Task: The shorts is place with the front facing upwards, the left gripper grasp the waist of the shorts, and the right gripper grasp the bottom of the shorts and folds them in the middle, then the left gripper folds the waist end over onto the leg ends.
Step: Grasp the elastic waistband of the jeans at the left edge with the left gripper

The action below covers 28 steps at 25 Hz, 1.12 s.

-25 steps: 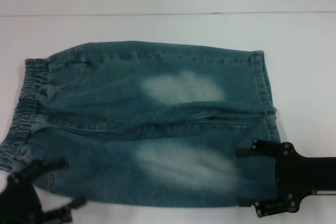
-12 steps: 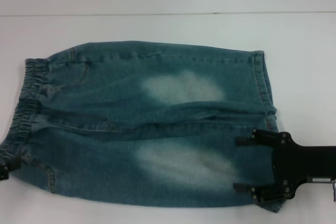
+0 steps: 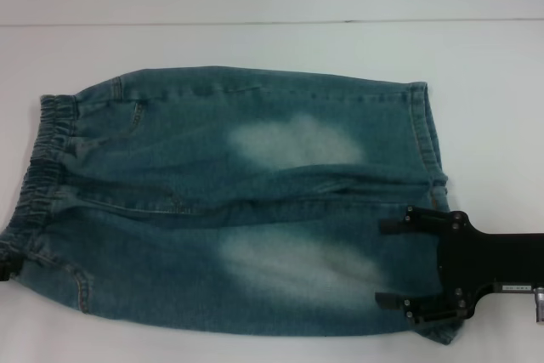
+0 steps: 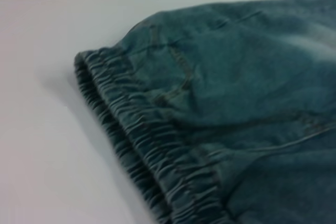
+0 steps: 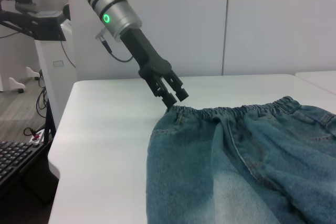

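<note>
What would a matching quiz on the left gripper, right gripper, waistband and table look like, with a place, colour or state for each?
1 left gripper
2 right gripper
3 waistband
4 table

A white
B fingers spread over the leg end of the shorts
C gathered, elastic
D at the waist corner

Pairs: 1-D, 2-B, 3-C, 4-A

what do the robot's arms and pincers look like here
The right pincer is matte black with two slim prongs and small silver screws. The left pincer is black too, on a grey-white arm with black rings, a glowing green light and a thin dark cable.
</note>
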Available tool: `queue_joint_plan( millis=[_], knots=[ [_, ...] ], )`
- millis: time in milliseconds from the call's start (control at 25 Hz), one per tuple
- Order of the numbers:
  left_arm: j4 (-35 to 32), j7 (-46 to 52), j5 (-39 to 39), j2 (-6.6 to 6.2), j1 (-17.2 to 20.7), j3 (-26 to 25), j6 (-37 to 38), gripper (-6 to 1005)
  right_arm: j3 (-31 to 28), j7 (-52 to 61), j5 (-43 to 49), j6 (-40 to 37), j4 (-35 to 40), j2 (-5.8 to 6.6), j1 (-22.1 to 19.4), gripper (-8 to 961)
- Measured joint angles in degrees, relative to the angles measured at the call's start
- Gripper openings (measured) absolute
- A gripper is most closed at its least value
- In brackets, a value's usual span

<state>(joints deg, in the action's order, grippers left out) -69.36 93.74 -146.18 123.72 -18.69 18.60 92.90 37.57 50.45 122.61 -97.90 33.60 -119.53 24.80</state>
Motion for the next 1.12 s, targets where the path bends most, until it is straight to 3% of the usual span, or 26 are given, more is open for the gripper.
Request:
queue_joint_plan(
  millis=[480,1120],
  knots=[
    [0.1,1.5,-2.4,0.17,0.6,2.2,-3.3,821,0.0,0.7,-0.3,0.0,0.1,0.0,0.0,945],
    [-0.1,1.6,-2.0,0.22,1.0,4.6,0.3,748,-0.4,0.8,-0.4,-0.1,0.3,0.0,0.1,945]
  ],
)
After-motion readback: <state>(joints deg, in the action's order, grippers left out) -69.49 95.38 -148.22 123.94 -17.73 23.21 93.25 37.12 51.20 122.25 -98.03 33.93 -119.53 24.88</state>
